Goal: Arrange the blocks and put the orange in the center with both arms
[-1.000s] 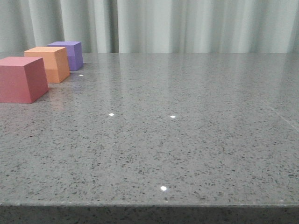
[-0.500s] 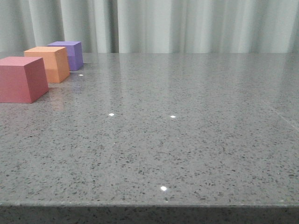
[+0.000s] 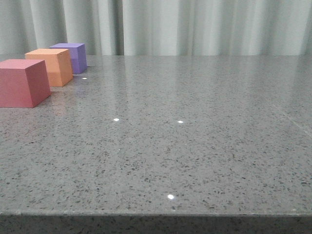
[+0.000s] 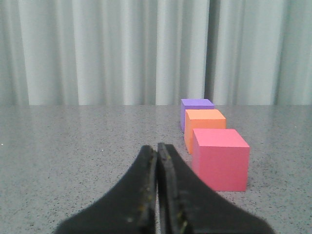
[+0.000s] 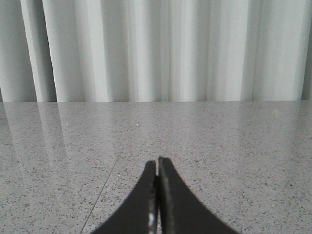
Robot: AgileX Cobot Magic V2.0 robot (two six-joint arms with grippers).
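Three cubes stand in a row at the table's far left in the front view: the pinkish-red cube point(image 3: 22, 83) nearest, the orange cube point(image 3: 51, 67) in the middle, the purple cube point(image 3: 72, 57) farthest. In the left wrist view the same row shows: pinkish-red point(image 4: 220, 158), orange point(image 4: 204, 126), purple point(image 4: 194, 109). My left gripper point(image 4: 157, 146) is shut and empty, low over the table, just beside and short of the pinkish-red cube. My right gripper point(image 5: 157, 163) is shut and empty over bare table. Neither gripper shows in the front view.
The grey speckled table point(image 3: 185, 131) has its front edge near the bottom of the front view. A pale pleated curtain point(image 3: 195, 27) hangs behind the table's far edge. A thin seam line point(image 5: 105, 187) runs across the tabletop in the right wrist view.
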